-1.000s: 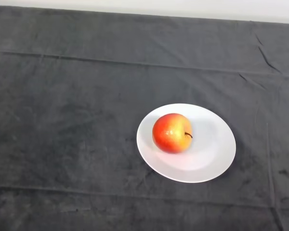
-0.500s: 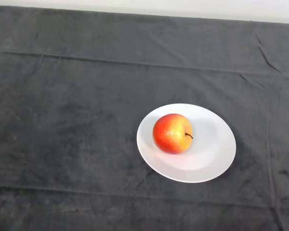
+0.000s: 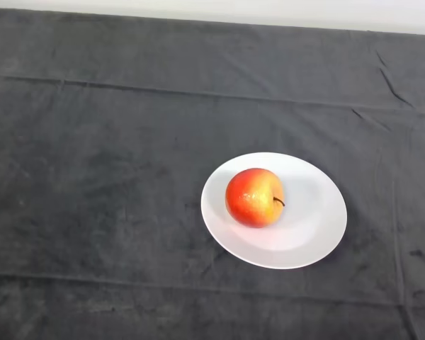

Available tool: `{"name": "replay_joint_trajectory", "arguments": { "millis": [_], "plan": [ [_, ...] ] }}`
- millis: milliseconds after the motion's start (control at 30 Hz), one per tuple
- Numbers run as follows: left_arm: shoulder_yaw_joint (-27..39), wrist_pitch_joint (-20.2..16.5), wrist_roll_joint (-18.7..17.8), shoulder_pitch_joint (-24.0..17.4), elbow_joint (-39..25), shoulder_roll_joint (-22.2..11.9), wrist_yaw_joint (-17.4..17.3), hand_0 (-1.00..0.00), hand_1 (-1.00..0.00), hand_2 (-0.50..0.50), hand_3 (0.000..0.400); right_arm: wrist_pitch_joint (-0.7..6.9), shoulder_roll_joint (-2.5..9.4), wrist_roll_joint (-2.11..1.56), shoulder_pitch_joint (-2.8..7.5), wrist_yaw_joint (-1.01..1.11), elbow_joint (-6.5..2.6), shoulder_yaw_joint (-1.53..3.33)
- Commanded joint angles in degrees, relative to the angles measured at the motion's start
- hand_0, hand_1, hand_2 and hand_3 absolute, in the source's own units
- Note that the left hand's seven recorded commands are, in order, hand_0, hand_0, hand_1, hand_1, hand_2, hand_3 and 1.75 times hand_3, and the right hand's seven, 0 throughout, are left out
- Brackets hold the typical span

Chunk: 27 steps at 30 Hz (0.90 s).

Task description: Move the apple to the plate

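Observation:
A red and yellow apple [image 3: 253, 197] lies on a white round plate [image 3: 308, 230], on the plate's left half, with its dark stem pointing right. The plate sits on the dark cloth right of the table's middle.
The dark cloth [image 3: 99, 177] covers the whole table and has a few creases. The table's far edge [image 3: 198, 18] runs along the top of the view against a pale wall.

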<state>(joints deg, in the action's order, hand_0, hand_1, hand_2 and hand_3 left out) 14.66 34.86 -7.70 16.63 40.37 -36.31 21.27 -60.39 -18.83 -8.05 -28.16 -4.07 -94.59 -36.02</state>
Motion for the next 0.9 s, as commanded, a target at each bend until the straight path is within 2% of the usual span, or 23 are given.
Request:
{"name": "replay_joint_trajectory", "arguments": {
  "millis": [33, 900],
  "plan": [
    [2.05, -0.63, 1.04, 0.22, -2.50, 1.10, -0.59, 0.00, 0.00, 0.00, 0.000, 5.49, 4.86, -1.29, 5.80, -0.35, -5.78, -0.33],
    [4.26, -0.68, 2.29, 0.54, -2.00, 2.00, -2.28, 0.00, 0.00, 0.00, 0.000, 5.52, 4.87, -1.39, 5.81, -0.34, -5.74, -0.23]
  ]
}}
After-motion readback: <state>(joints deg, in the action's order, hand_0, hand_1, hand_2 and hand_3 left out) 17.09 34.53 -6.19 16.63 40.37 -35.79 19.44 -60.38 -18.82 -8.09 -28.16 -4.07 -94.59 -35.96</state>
